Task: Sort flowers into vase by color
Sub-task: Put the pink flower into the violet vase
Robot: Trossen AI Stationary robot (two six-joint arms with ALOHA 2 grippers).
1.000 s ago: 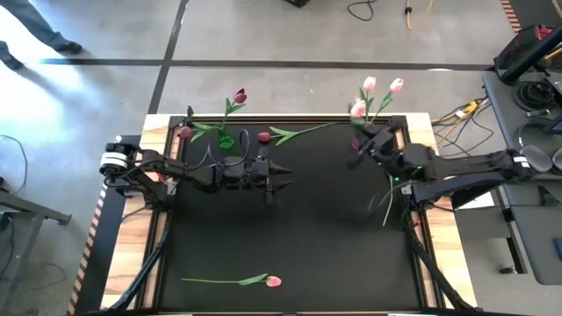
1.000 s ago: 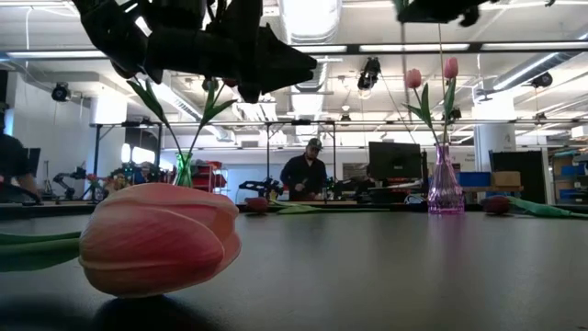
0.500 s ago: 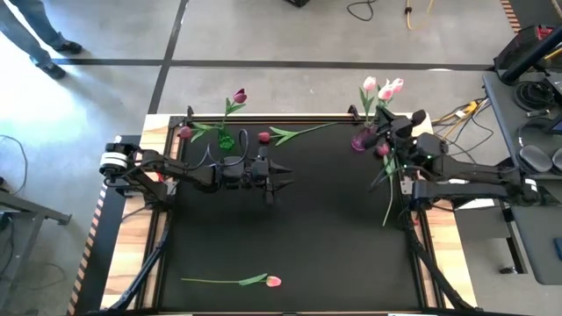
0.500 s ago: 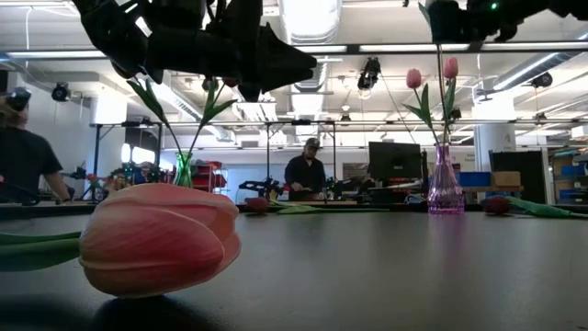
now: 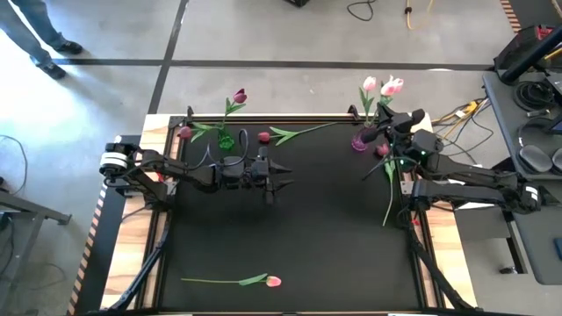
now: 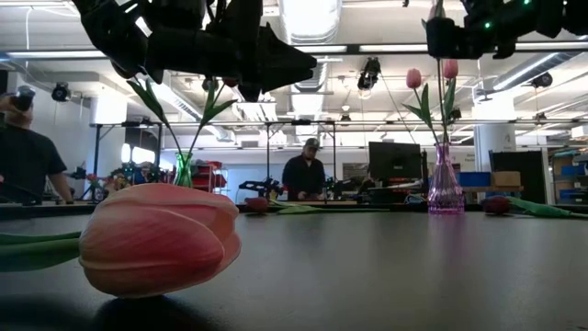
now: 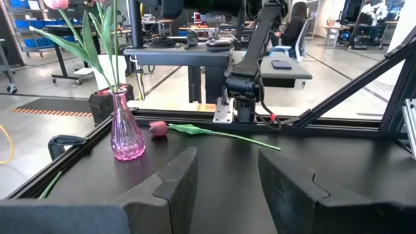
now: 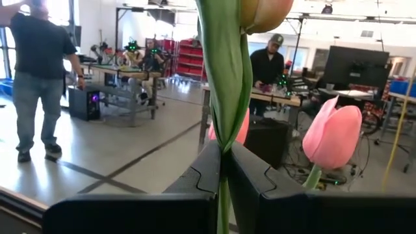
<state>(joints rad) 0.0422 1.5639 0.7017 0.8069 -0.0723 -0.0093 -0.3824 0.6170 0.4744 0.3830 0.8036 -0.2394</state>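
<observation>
My right gripper (image 5: 381,125) is shut on a pale pink tulip (image 8: 229,71) over the pink glass vase (image 5: 360,140) at the far right. The vase holds two pink tulips (image 6: 413,78). My left gripper (image 5: 279,175) hangs open and level above the table's middle, holding nothing. A green vase (image 5: 226,140) at the far left holds a dark red tulip (image 5: 239,96). Dark red tulips lie flat on the mat at the far edge (image 5: 263,137), at the far left (image 5: 184,133) and beside the pink vase (image 7: 158,129). One pink tulip (image 5: 273,282) lies near the front edge. My right gripper pinches the tulip's green stem and leaf (image 8: 224,140) between its two fingers, below the head (image 8: 265,10). The fingers come roughly level from the table's right side and lie across the stem. The tulip stands upright, clear of the mat. Whether its lower end is in the vase, I cannot tell.
Black frame rails (image 5: 263,118) edge the mat, and the arm bases stand at its left and right. People (image 6: 305,175) stand in the room behind the table. The mat (image 5: 334,246) is bare between the arms and the front edge, but for the pink tulip lying there.
My right gripper has swung toward the table's far right corner and sunk a little, still shut on the pink tulip. The tulip's head now stands close beside the two pink heads in the vase.
</observation>
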